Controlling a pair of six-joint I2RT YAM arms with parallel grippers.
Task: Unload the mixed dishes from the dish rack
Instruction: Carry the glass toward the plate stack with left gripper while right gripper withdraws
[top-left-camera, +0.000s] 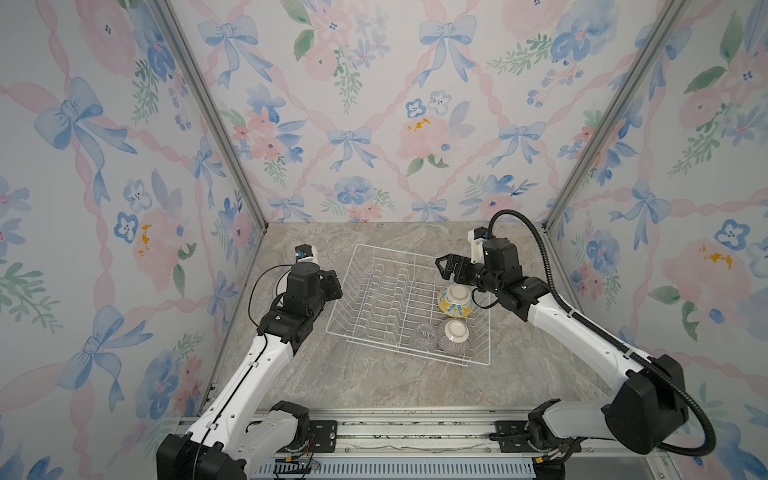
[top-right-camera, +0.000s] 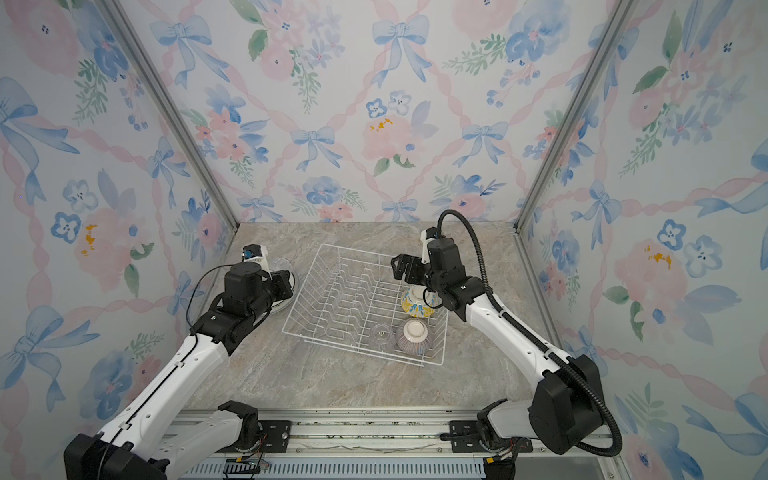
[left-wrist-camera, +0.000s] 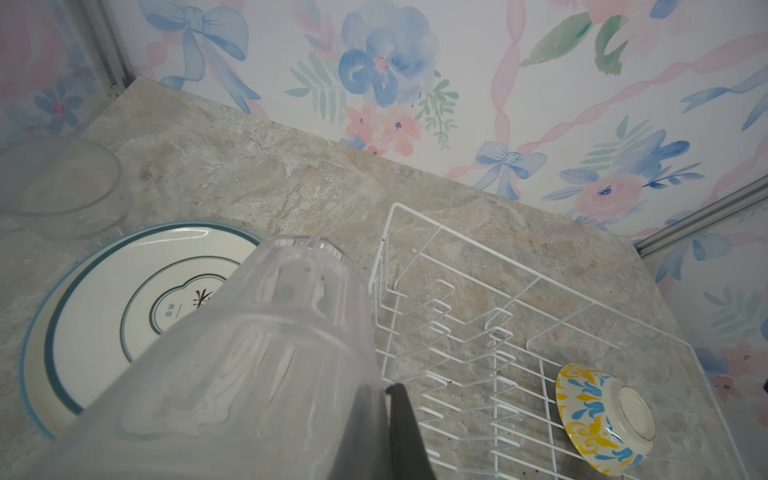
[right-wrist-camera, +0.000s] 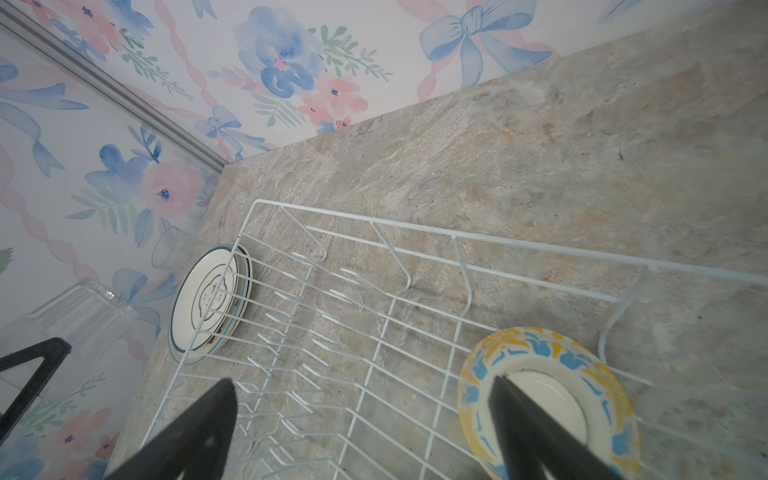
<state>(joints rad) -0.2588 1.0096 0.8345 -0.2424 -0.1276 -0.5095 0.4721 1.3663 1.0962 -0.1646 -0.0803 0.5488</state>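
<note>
The white wire dish rack stands mid-table. In its right end lie, upside down, a yellow-blue floral bowl, a grey-striped bowl and a small clear glass. My right gripper hangs open above the rack, one finger over the floral bowl. Left of the rack, my left gripper is shut on the wall of a clear glass held above the stacked white plates; one finger is inside the glass and one outside.
Another clear glass stands on the marble table beyond the plates, near the left wall. Floral walls with metal corner posts close in three sides. The rack's divider prongs stand bare.
</note>
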